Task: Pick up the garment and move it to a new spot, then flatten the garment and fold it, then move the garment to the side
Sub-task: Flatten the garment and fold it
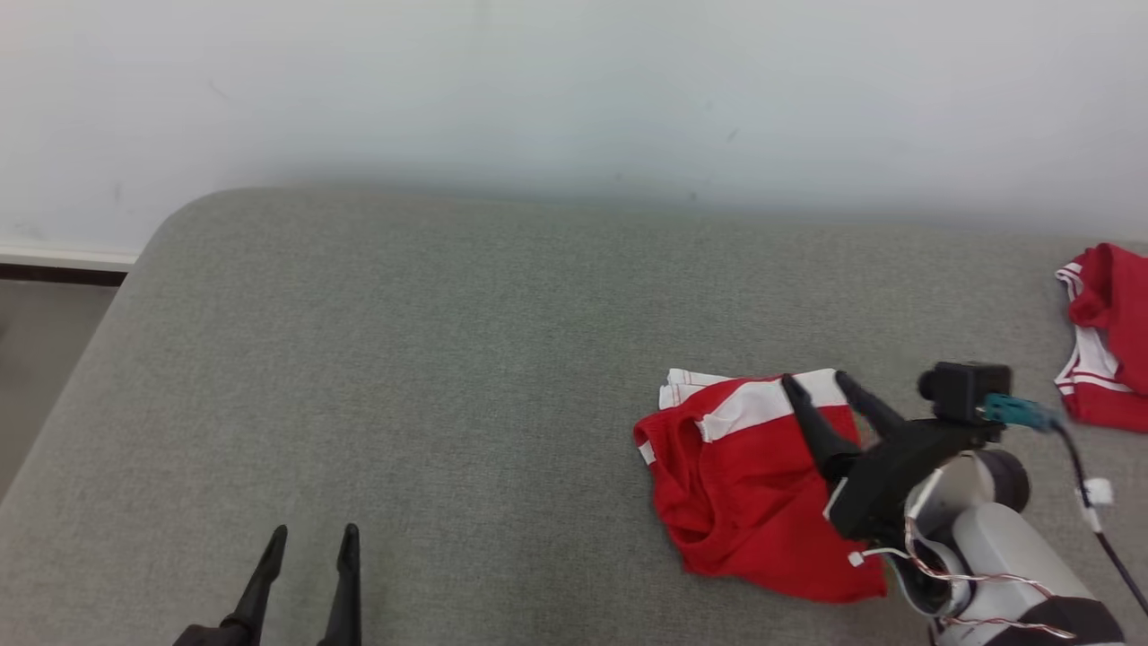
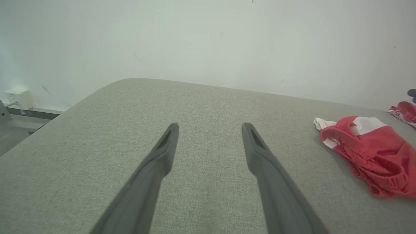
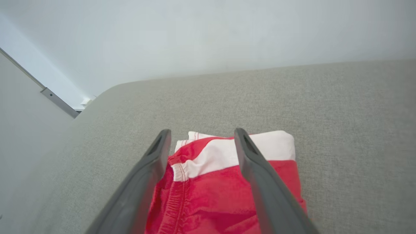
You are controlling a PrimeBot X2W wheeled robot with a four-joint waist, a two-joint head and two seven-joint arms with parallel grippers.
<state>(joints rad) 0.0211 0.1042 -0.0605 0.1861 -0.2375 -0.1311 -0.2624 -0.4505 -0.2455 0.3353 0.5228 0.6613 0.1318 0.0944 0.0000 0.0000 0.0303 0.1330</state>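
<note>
The garment (image 1: 744,475) is a red piece with white bands, folded into a rough rectangle on the grey cushioned surface (image 1: 430,359), right of centre. It also lies at the right of the left wrist view, garment (image 2: 373,152), and under the fingers in the right wrist view, garment (image 3: 211,191). My right gripper (image 1: 816,381) is open just above the garment's far white edge, fingers apart and holding nothing; the same gripper (image 3: 201,133) straddles the white band. My left gripper (image 1: 314,536) stands open over bare cushion at the lower left, seen also as gripper (image 2: 210,126).
A second red and white garment (image 1: 1108,336) lies crumpled at the far right edge. The cushion's rounded left corner (image 1: 170,233) drops to the floor. A pale wall (image 1: 574,90) runs behind. A white box (image 2: 19,97) sits by the wall's base.
</note>
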